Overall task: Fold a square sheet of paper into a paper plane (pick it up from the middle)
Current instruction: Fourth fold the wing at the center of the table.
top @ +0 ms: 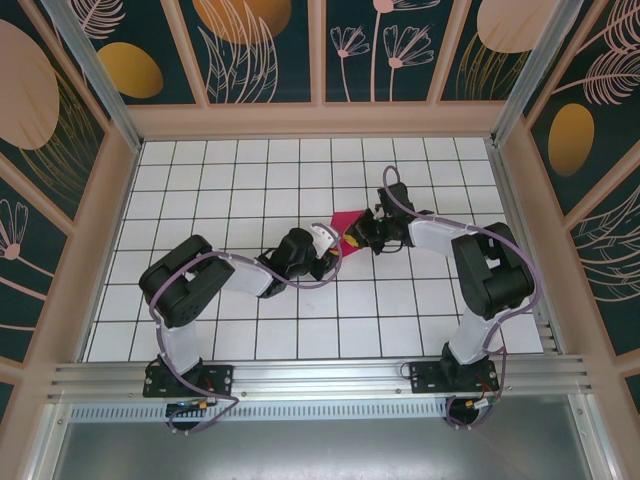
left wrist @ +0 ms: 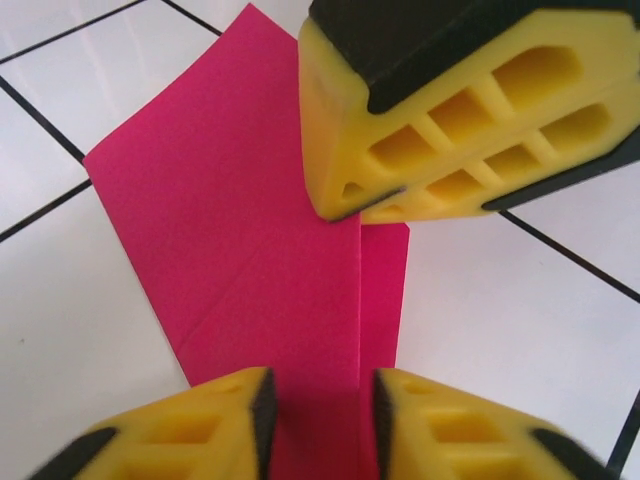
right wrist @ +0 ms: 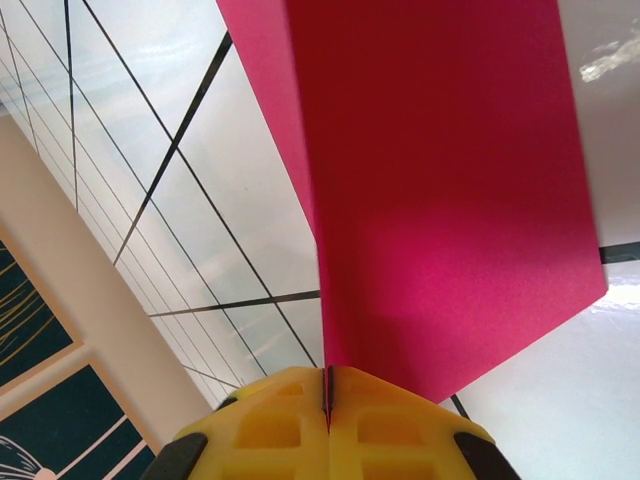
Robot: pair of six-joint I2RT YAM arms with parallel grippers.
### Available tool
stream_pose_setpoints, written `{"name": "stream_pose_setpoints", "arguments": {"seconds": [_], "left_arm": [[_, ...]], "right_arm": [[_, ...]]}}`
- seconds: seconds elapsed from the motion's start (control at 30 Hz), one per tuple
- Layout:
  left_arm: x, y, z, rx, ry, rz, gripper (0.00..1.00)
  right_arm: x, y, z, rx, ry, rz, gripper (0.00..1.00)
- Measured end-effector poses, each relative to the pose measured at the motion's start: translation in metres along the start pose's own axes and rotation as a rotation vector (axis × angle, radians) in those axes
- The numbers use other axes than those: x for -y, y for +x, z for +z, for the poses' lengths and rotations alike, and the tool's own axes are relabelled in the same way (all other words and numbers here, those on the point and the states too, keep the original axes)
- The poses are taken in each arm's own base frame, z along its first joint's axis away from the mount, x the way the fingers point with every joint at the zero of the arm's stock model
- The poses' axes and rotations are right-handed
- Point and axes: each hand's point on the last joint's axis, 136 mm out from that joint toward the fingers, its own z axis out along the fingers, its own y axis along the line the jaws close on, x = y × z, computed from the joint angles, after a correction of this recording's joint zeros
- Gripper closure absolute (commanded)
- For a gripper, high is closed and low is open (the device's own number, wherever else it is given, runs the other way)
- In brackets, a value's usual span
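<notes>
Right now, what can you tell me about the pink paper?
The sheet of paper is thin, plain magenta-pink and already folded: one layer overlaps another along a straight edge, and one end narrows to a corner. It lies near the middle of the white grid table. The right gripper is shut on one edge. The left gripper straddles the other end, its fingers apart with paper between them.

Sheet (top: pixel 346 221) on table (top: pixel 250 170), just right of centre. Left gripper (left wrist: pixel 320 412) at sheet's near-left end, one finger either side. Right gripper (right wrist: pixel 328 388) at its right edge, clamped on. Grippers near, facing each other.
</notes>
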Motion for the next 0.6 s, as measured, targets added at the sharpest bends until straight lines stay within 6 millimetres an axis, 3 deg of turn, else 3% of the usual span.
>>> {"name": "stream_pose_setpoints", "arguments": {"seconds": [0.13, 0.3, 0.6], "left_arm": [[0.002, -0.002, 0.0, 0.007, 0.009, -0.007, 0.88], [0.005, -0.002, 0.0, 0.009, 0.031, -0.028, 0.92], [0.014, 0.001, -0.002, 0.006, 0.081, -0.186, 0.97]], "right_arm": [[0.0, -0.001, -0.001, -0.002, -0.002, -0.002, 0.84], [0.001, -0.009, -0.006, 0.006, -0.013, -0.079, 0.61], [0.001, -0.021, -0.038, 0.067, -0.076, -0.297, 0.54]]}}
